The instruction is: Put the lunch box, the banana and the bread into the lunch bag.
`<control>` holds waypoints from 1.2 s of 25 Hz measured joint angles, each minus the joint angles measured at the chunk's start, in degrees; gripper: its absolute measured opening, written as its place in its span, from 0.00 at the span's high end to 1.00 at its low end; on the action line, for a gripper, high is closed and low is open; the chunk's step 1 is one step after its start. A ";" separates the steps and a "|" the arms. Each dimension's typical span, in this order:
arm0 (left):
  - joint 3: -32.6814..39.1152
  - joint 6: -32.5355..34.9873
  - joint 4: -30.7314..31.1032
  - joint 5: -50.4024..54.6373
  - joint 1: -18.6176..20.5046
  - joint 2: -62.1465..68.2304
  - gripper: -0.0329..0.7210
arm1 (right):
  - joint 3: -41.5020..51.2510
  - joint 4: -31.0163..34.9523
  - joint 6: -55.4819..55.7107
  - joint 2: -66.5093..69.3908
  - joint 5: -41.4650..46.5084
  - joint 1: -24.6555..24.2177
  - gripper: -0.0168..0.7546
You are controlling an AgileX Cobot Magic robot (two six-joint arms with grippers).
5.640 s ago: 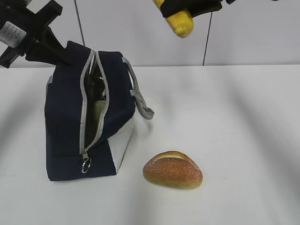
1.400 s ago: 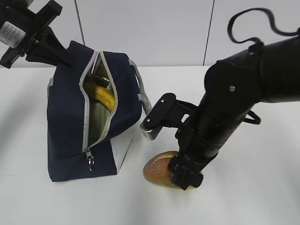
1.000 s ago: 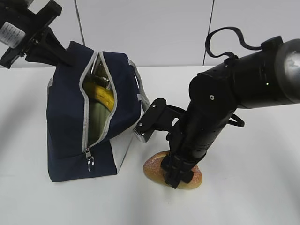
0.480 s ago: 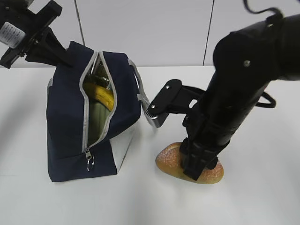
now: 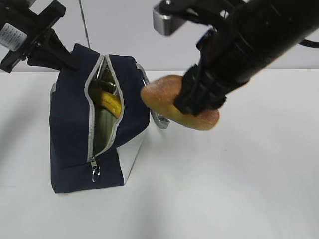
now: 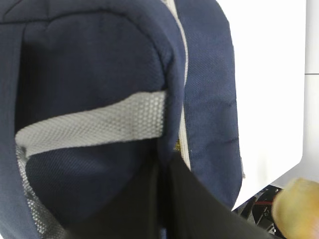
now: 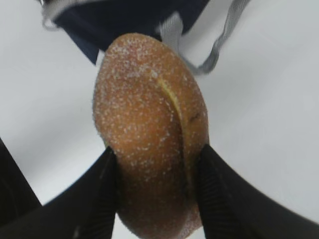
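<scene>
Bread point(image 5: 164, 102) was pinched in your right gripper point(image 7: 154, 191), lifted clear of the table beside the lunch bag point(image 5: 70, 134); left gripper point(image 5: 65, 60) pressed together on the bag's edge.

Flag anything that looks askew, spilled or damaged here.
Nothing spilled or damaged. The lunch bag sits tilted, its back corner pinched by the left hand, apparently to keep it open. The right hand holds the bread intact in the air beside it.

Bright, soft shadows, perhaps blurred close-ups
</scene>
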 joint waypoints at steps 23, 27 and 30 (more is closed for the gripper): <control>0.00 0.22 -1.80 0.00 0.00 0.00 0.95 | -21.41 16.80 1.64 29.24 -8.54 0.00 0.55; 0.00 0.34 -1.91 0.11 0.00 0.00 0.95 | -23.93 17.95 1.76 31.44 -8.54 0.00 0.38; 0.00 0.45 -1.91 0.11 0.00 0.00 0.95 | -25.77 17.95 1.89 31.87 -7.69 0.00 0.21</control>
